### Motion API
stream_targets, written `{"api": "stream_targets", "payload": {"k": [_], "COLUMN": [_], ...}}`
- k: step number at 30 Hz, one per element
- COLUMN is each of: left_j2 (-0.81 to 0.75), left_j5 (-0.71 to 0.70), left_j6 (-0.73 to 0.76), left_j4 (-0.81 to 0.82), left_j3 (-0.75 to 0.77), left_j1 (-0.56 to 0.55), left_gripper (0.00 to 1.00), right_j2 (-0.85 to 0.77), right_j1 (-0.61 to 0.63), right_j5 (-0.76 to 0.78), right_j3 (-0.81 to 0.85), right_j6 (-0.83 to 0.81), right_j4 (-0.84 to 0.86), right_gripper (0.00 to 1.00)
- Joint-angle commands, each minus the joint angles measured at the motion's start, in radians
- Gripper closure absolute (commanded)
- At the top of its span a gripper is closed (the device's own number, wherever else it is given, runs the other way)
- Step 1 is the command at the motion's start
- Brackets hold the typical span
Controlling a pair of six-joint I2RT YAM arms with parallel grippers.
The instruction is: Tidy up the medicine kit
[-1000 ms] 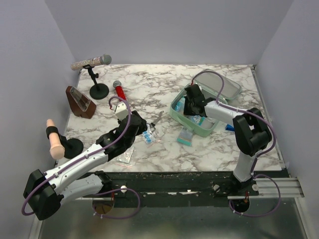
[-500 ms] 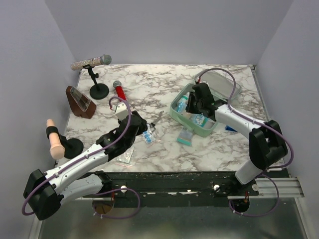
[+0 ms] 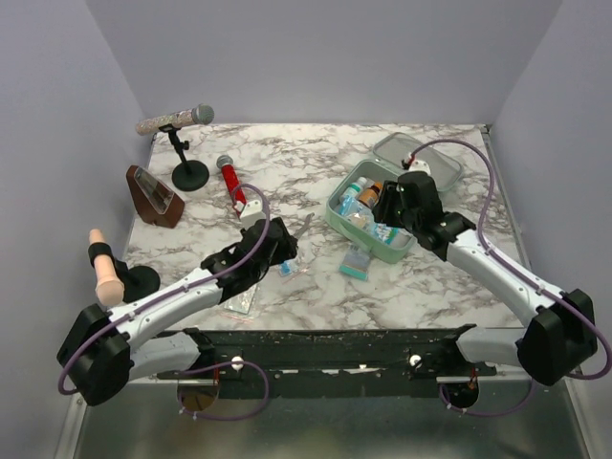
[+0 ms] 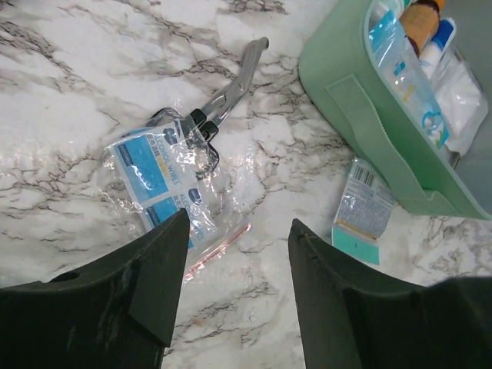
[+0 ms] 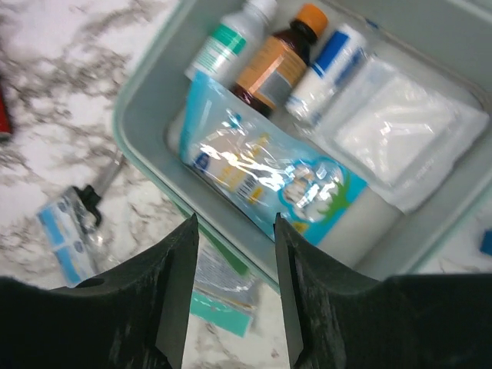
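Mint-green case: the medicine kit (image 3: 336, 210) stands open on the marble table (image 3: 287, 182), directly under the right gripper.
Lid: the lid (image 3: 442, 172) lies open just behind the kit, on its far right side.
Inside the kit, far end: a white bottle (image 5: 231, 42) with a green label, a brown bottle (image 5: 277, 58) with an orange cap and a white tube (image 5: 330, 61) with a blue band lie side by side.
Inside the kit, middle: a blue pouch (image 5: 261, 173) lies across the floor, and a white pack (image 5: 400, 134) lies beside it.
Right gripper: the right gripper (image 5: 234, 227) hangs over the kit; its fingers are apart and nothing is between them.
Left gripper: the left gripper (image 4: 238, 231) is to the left of the kit, well apart from it, low above the table; its fingers are wide apart and hold nothing.
Clear bag: the clear bag (image 4: 165, 181) with blue packets in it lies on the table to the left of the kit, just ahead of the left gripper's fingers.
Metal tool: the metal tool (image 4: 234, 81) lies between this bag and the kit; its dark end lies under the bag's edge, and its bright end points toward the kit.
Teal packet: the teal packet (image 4: 361, 219) lies flat on the table just beside the near wall of the kit.
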Motion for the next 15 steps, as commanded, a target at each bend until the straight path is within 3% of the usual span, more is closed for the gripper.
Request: {"api": "stream_targets", "payload": {"k": [1,7,15], "left_j2": [0.091,0.339,0.598], "left_j5": [0.11,0.139,0.165], "left_j6": [0.041,0.047,0.044], "left_j4": [0.093,0.082,0.022], "left_j3": [0.032,0.209,0.423], "left_j1": [0.003,0.003,0.008], "left_gripper": [0.36,0.36,0.39], "right_j2": [-0.072,-0.094,-0.016], "right_j1": [0.006,0.006,0.006], "right_j5": [0.09,0.093,0.101], "right_j3": [-0.137,-0.228,-0.194], "right_j6": [0.014,0.014,-0.007], "right_j4": [-0.092,-0.089,-0.098], "right_gripper": [0.48,0.51,0.51]}}
